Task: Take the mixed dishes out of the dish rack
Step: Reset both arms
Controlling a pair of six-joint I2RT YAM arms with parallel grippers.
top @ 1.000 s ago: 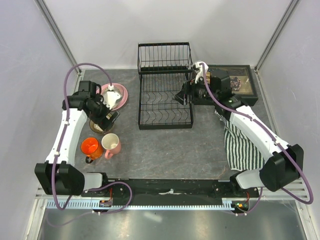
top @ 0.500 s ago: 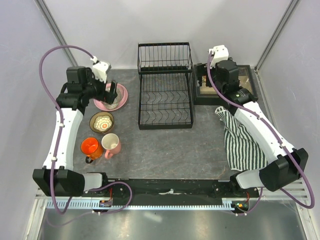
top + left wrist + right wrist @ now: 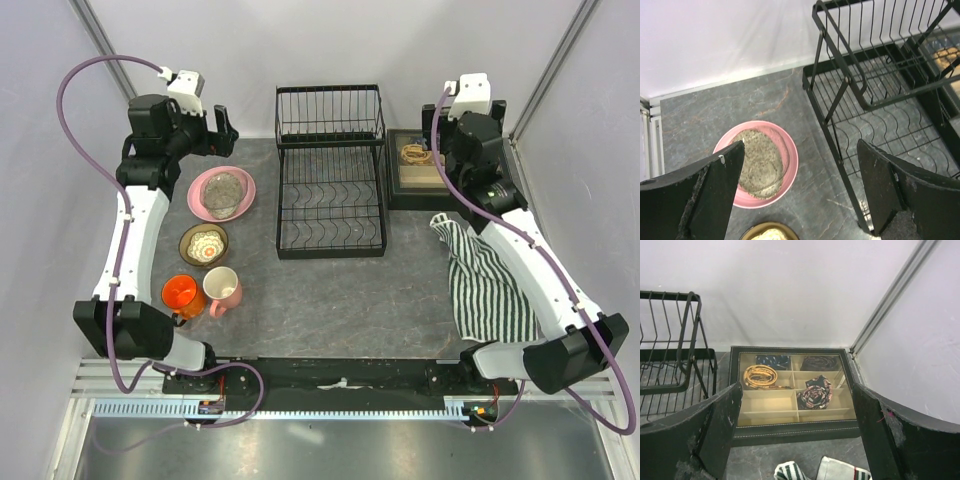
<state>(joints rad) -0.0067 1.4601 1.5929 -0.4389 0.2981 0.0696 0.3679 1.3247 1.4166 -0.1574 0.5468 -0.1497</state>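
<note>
Black wire dish rack [image 3: 330, 190] stands at the middle back of the grey stone-patterned table [image 3: 340, 300], its upright slotted section to the rear and its flat basket in front. The dishes lie on the table to its left. A round pink plate [image 3: 197, 195] sits just beside the rack with a grey speckled plate [image 3: 227, 192] lying in it. In front of that is a brown bowl with a patterned inside [image 3: 203, 244]. Nearer the arm bases, an orange mug [image 3: 181, 294] and a pink mug [image 3: 222, 288] stand touching.

The left gripper [image 3: 800, 150] hangs high over the gap between the pink plate and the rack, its black fingers [image 3: 710, 195] spread wide and holding nothing. The right gripper [image 3: 797, 390] is spread just as wide and holds nothing. It hangs over a dark compartmented tray of trinkets [image 3: 790, 432] that sits against the rack's right side. A striped cloth [image 3: 485, 290] lies in front of that tray, under the right arm.
</note>
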